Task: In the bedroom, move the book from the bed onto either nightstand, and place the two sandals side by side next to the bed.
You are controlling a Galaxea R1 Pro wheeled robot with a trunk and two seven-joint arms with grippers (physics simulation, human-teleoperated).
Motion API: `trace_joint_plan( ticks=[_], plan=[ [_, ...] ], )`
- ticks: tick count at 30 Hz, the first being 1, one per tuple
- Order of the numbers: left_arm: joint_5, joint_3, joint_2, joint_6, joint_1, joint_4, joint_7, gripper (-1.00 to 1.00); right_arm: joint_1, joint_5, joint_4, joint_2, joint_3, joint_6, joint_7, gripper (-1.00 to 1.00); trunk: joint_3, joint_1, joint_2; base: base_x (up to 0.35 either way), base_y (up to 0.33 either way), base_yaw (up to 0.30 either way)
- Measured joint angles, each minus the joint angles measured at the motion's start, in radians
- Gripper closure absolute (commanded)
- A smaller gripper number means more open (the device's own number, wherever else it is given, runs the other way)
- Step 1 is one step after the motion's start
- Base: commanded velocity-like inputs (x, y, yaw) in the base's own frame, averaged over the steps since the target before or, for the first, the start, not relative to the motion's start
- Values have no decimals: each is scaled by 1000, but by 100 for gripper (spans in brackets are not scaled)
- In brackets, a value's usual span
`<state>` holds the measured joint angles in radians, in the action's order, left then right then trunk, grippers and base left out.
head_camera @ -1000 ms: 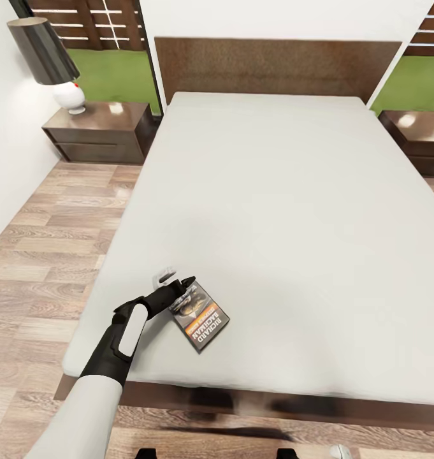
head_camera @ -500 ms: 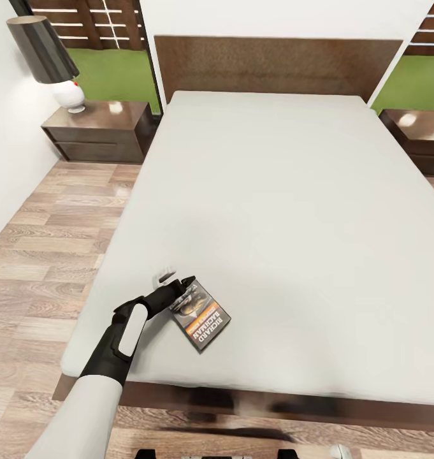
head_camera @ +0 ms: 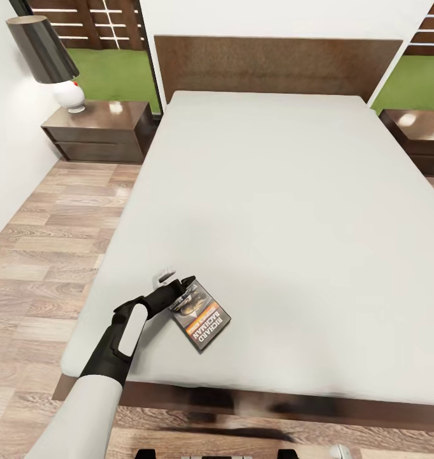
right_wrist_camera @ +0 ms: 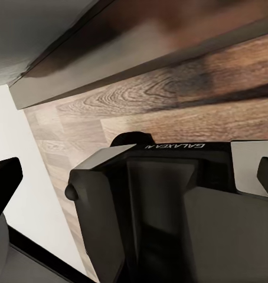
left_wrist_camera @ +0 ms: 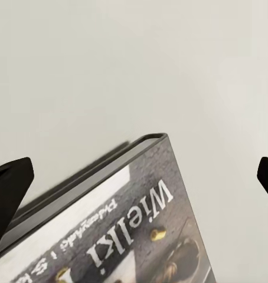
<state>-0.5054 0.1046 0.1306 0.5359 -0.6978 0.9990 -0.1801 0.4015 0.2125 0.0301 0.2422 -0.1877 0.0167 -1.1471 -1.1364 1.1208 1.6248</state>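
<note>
Room: we log white walls, a grey-brown plank floor and windows giving onto green ground behind the headboard.
Book: we see the book lying flat on the light-grey mattress of the bed, near the foot edge and toward the robot's left side. Dark cover, oval picture, orange band and white lettering face up. In the left wrist view its corner sits close to the camera, resting on the pale mattress.
Left gripper: we place the left gripper at the book's far-left corner, reached in over the left part of the foot edge. In the left wrist view the two dark fingertips stand wide apart at either side of the picture, with the book's corner between them; the jaws are spread and clamp nothing. We cannot tell whether a finger touches the cover.
Right gripper: we find dark fingertips at both edges of the right wrist view, set wide apart with nothing between them. Beyond them we note a black robot part lettered Galaxea, the plank floor and the dark bed frame.
Bed frame: dark brown wood shows along the foot edge.
Nightstands: we record one nightstand at the left of the headboard carrying a lamp with a dark shade and white base; the other nightstand stands at the right, cut by the picture's edge. Both are well apart from the book.
</note>
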Motion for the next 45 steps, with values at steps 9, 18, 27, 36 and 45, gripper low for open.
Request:
trace_joint_plan(
  ticks=[9,18,27,36,45],
  plan=[
    [-4,0,0,1,0,0,-1,-100,0,0,0,0,0,0,0,-100,0,1,0,-125,0,0],
    [-4,0,0,1,0,0,-1,-100,0,0,0,0,1,0,0,-100,0,0,0,-32,0,0],
    [0,0,0,-3,0,-1,-2,-100,0,0,0,0,1,0,0,-100,0,0,0,-1,-60,0],
    [-1,0,0,-2,0,-1,-2,-100,0,0,0,0,1,0,0,-100,0,0,0,0,-11,0],
    [-1,-1,0,1,0,-2,0,-100,0,0,0,0,2,0,0,-100,0,0,0,50,-42,0]
  ],
)
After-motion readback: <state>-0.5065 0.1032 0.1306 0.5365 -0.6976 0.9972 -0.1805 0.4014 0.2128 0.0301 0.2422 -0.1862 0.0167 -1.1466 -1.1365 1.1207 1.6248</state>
